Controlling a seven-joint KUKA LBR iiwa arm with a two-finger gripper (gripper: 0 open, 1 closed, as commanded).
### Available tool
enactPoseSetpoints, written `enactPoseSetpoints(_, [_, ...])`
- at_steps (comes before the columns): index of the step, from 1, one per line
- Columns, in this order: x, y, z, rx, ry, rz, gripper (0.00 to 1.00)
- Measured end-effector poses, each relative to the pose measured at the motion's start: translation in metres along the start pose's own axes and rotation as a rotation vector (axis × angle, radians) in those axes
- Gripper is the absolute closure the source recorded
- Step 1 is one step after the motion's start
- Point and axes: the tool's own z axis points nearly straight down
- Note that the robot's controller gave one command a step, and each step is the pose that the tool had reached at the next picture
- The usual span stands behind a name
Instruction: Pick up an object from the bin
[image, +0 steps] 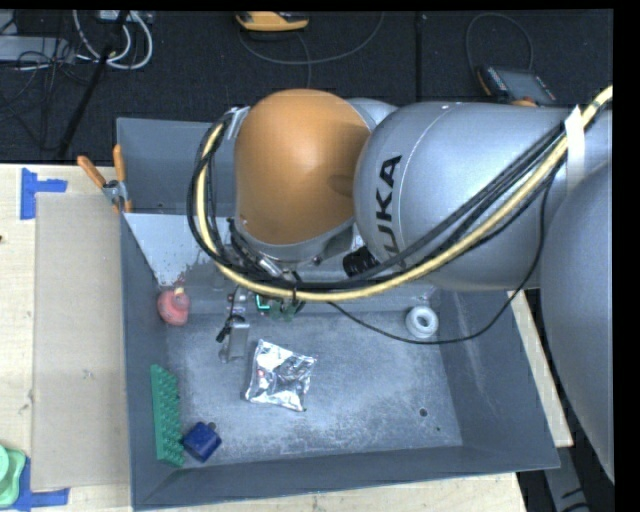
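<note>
Camera view looks down on the silver KUKA arm (470, 200), the biggest thing here. It reaches in from the right and covers most of the upper half of the bin. Its casing is smooth, rounded metal, with a glossy orange dome (300, 165) at the wrist and black and yellow cables (215, 235) looped around it.

Below the dome the pincer (234, 345) hangs low over a bare patch of the bin floor. It is just beside the upper left corner of a crinkled silver foil packet (280, 376) and near a pink, rounded fruit-like thing (173, 306). I cannot tell whether the pincer is apart or together, or whether it touches the floor.

The grey metal bin (400, 420) has sloped walls and a dull, speckled floor. The foil packet lies flat near the middle, creased and shiny. A long green studded strip (165, 414) lies along the left wall. A small blue block (201, 441) sits just beside its lower end. The pink thing is up by the left wall, well apart from both. A small white ring (422, 321) lies towards the right, close under the arm.

Behind the bin the ground (330, 60) is dark, with loose wires (122, 40) lying on it.
</note>
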Motion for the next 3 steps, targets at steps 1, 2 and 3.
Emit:
enactPoseSetpoints(1, [0.002, -0.068, 0.047, 0.002, -0.005, -0.275, 0.00])
enactPoseSetpoints(2, [-0.001, -0.117, 0.161, 0.000, -0.001, -0.461, 0.00])
enactPoseSetpoints(3, [-0.003, -0.116, 0.157, 0.000, -0.006, -0.457, 1.00])
